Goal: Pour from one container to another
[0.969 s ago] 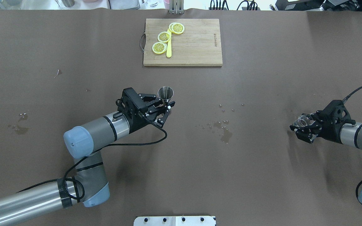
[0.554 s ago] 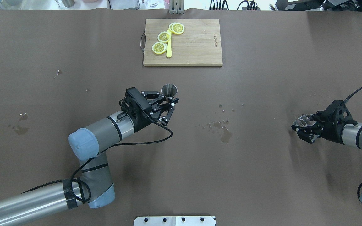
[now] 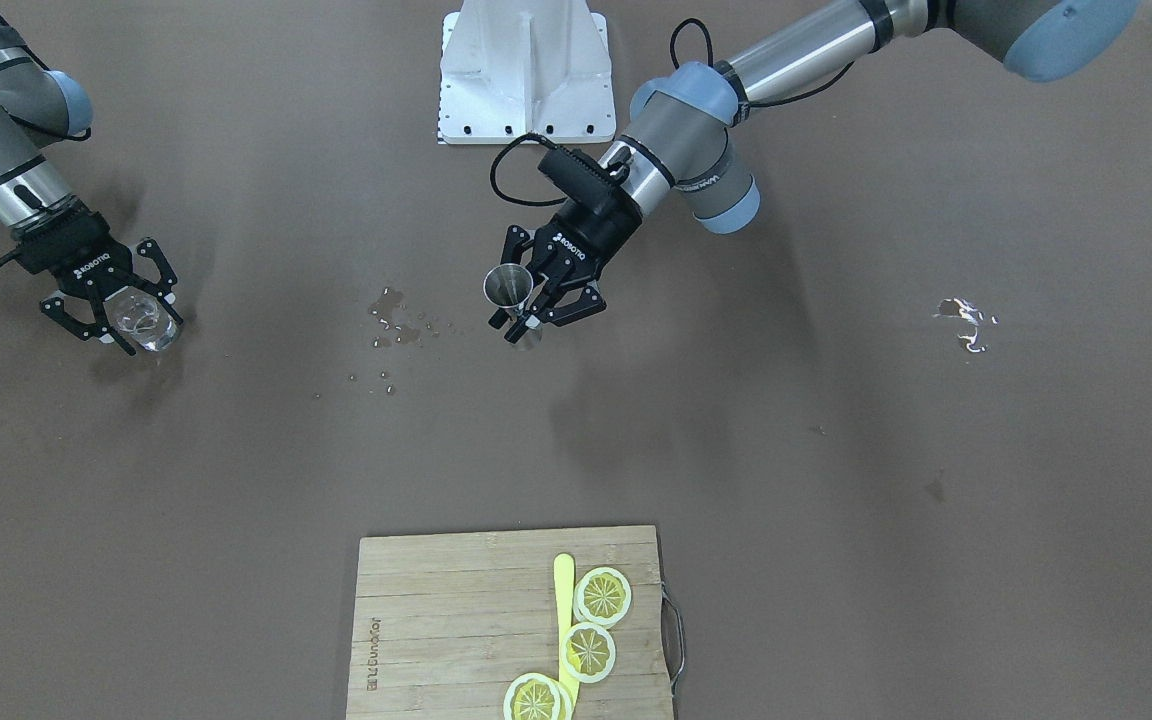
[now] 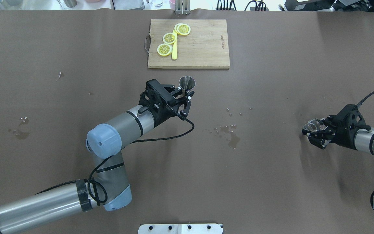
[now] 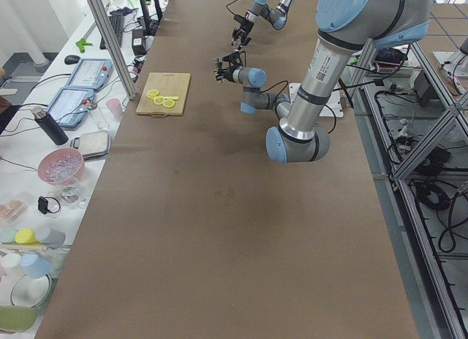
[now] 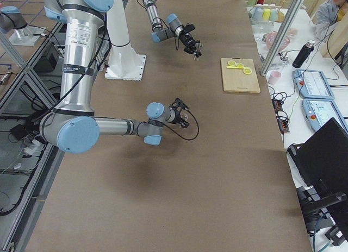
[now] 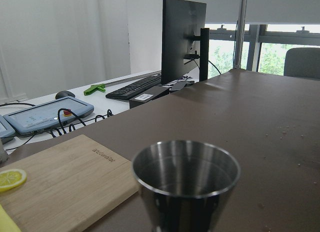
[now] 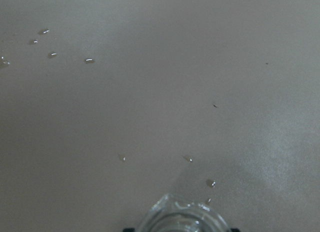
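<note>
The left jaws pinch the jigger upright; the right jaws are closing around the tumbler near the bench's right edge.

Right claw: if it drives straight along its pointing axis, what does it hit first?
Likely the table. The right claw, closing around the glass, tilts down toward bare surface with scattered droplets. Nothing else stands in that line, though depth is unclear.

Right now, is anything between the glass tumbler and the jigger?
Nothing solid. Only spilled droplets lie on the table between the glass tumbler and the jigger; the cutting board sits off that line.
</note>
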You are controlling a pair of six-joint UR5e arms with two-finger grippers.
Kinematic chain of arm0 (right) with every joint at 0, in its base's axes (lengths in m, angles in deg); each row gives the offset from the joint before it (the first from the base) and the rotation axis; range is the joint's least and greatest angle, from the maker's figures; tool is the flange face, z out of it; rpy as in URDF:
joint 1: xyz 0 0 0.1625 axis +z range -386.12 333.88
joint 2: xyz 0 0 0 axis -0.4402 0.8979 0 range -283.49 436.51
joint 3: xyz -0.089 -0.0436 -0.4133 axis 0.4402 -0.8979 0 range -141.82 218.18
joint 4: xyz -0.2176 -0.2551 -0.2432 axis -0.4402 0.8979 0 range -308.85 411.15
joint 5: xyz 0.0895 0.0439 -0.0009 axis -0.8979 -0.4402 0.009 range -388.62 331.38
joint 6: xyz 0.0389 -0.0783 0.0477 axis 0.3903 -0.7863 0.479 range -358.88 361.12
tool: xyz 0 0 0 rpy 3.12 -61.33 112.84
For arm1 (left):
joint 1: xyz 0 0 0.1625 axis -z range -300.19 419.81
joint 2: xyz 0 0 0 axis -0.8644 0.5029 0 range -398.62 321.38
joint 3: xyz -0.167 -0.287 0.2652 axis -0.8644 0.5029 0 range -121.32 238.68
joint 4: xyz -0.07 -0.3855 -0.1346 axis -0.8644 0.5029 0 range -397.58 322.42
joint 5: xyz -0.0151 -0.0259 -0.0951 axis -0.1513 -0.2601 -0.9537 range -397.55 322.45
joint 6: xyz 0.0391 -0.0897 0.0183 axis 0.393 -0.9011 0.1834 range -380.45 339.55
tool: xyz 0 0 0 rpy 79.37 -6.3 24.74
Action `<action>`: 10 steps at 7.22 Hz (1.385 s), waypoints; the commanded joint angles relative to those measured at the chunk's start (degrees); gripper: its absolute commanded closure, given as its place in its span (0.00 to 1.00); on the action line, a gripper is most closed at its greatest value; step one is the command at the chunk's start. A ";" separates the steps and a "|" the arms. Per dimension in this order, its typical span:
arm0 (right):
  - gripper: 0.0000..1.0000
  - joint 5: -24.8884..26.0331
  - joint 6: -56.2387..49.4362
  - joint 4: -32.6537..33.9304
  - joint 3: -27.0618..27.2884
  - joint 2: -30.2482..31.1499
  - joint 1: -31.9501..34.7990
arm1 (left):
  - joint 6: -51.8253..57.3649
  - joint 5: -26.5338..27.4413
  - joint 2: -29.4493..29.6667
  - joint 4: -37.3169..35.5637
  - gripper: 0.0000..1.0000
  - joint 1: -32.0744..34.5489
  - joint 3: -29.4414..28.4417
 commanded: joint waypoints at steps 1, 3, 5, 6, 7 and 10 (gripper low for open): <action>0.39 0.00 0.04 0.01 0.00 -0.07 -0.07 | -0.01 0.01 0.03 -0.58 1.00 0.04 0.00; 0.43 0.00 0.04 -0.08 0.09 -0.07 -0.07 | 0.08 0.10 -0.06 -0.31 1.00 0.30 0.17; 0.48 0.00 -0.05 -0.08 0.17 -0.07 -0.07 | -0.01 3.76 -0.06 -0.40 1.00 0.21 0.35; 0.50 0.00 -0.05 -0.08 0.26 0.02 0.01 | -0.01 3.79 -0.06 -0.66 1.00 0.12 0.35; 0.55 0.00 -0.14 -0.51 0.44 0.02 0.02 | 0.08 3.96 -0.06 -0.66 1.00 0.12 0.35; 0.91 -0.53 -1.18 -0.69 2.45 0.55 0.28 | 0.08 7.13 0.11 -1.01 1.00 0.30 -0.08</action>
